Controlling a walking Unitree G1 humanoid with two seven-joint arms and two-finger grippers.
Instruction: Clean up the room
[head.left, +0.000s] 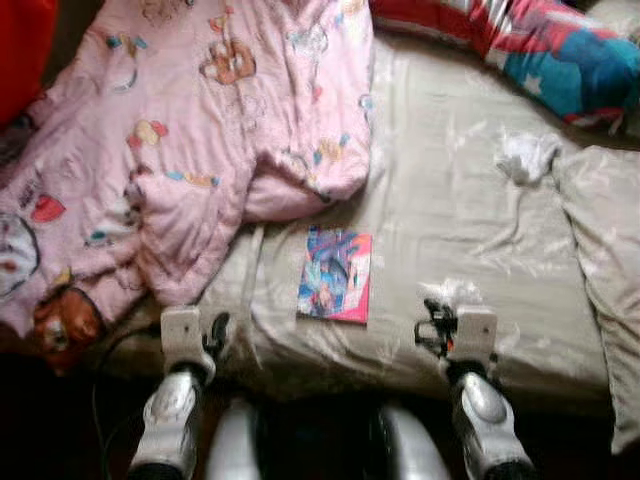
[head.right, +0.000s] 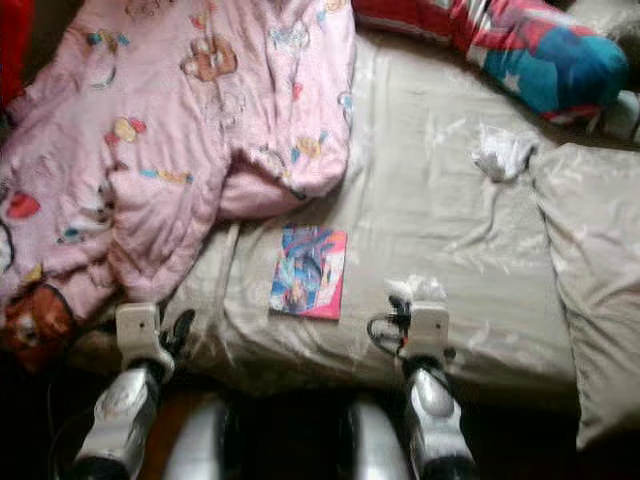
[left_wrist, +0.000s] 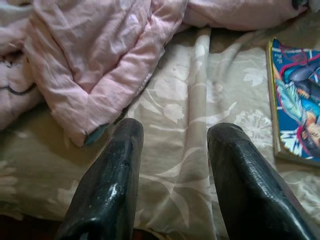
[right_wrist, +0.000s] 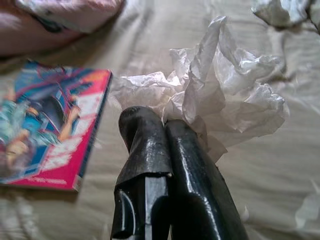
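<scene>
On the beige bed (head.left: 430, 200), the pink blanket (head.left: 200, 130) lies far left, the left gripper (left_wrist: 172, 145) hovers with fingers apart at the near edge, the comic book (head.left: 335, 273) lies centre, and the right gripper (right_wrist: 165, 122) pinches crumpled white tissue (right_wrist: 220, 85).

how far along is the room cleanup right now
Early. In hand: the right hand is shut on a crumpled tissue. Left: another white wad, the book and the bunched pink blanket on the bed. The left hand is open.
</scene>
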